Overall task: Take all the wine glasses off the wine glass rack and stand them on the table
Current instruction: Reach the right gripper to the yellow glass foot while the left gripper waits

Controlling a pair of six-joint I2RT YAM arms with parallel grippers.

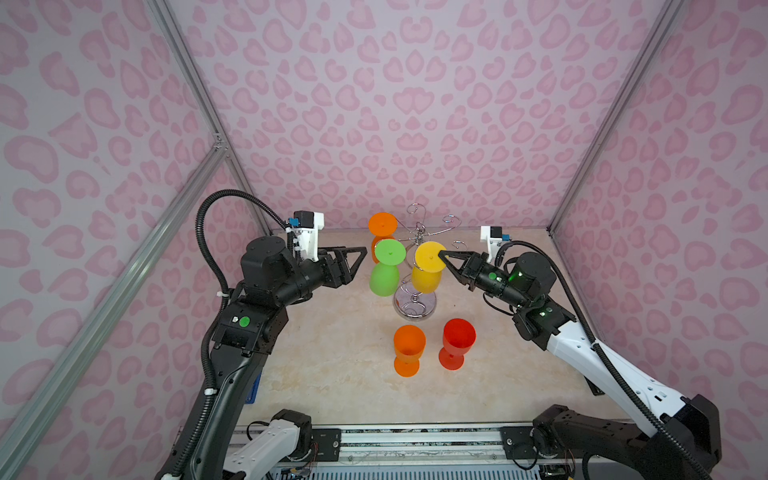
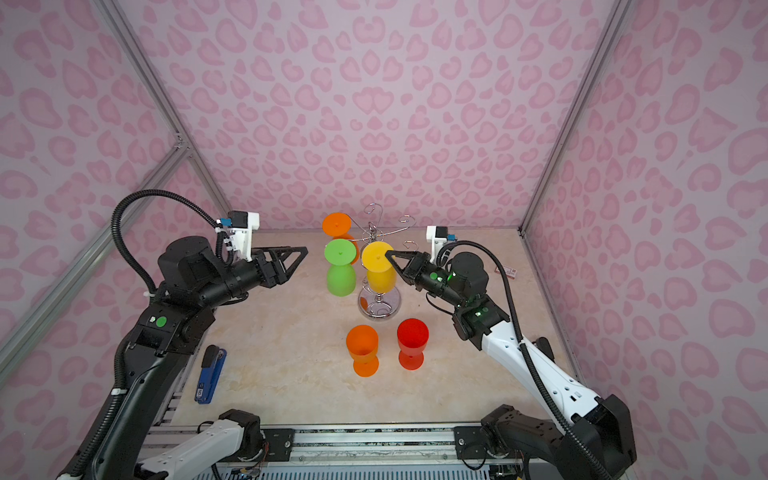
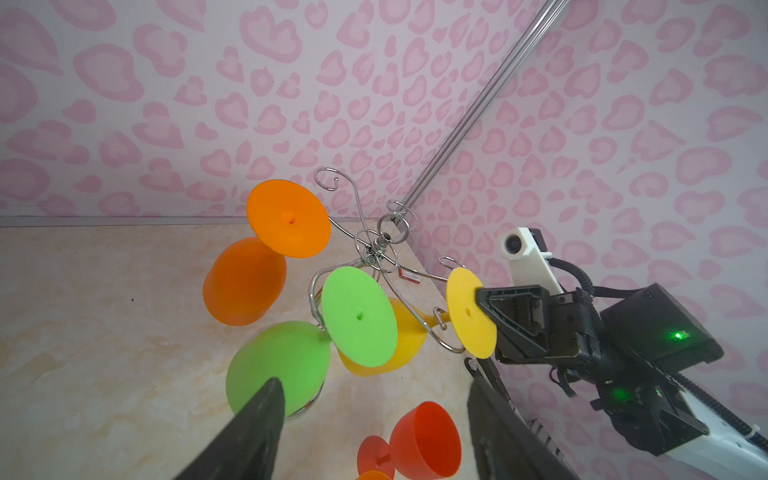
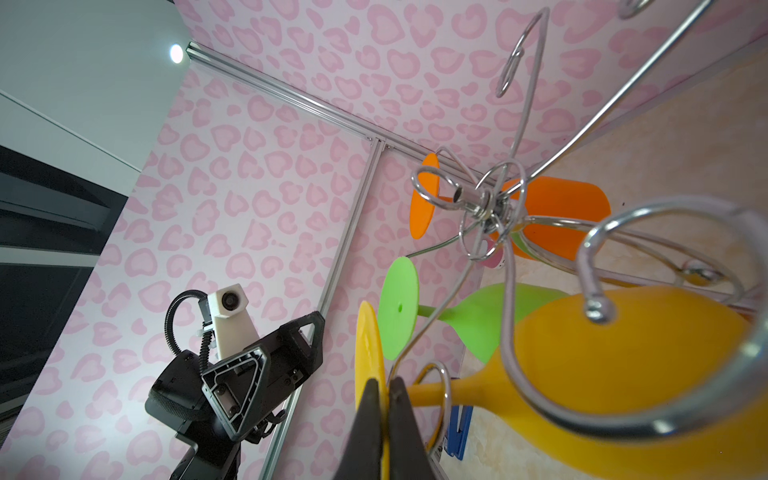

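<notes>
Clamped with right gripper (image 1: 442, 254) on foot-disc edge of yellow wine glass (image 1: 426, 279), hung inverted in a wine glass rack (image 1: 419, 233) hook, left gripper (image 1: 362, 254) spread and empty nearby; could slip off thin disc, or snag stem in hook and tip rack.

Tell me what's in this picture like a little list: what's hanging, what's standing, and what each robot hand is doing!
Hanging on rack: yellow glass, green glass, far orange glass, all upside down
Standing on table: near orange glass, red glass, both upright
Right gripper: fingers shut on the yellow glass's foot
Left gripper: open, beside the green glass, holding nothing
</notes>
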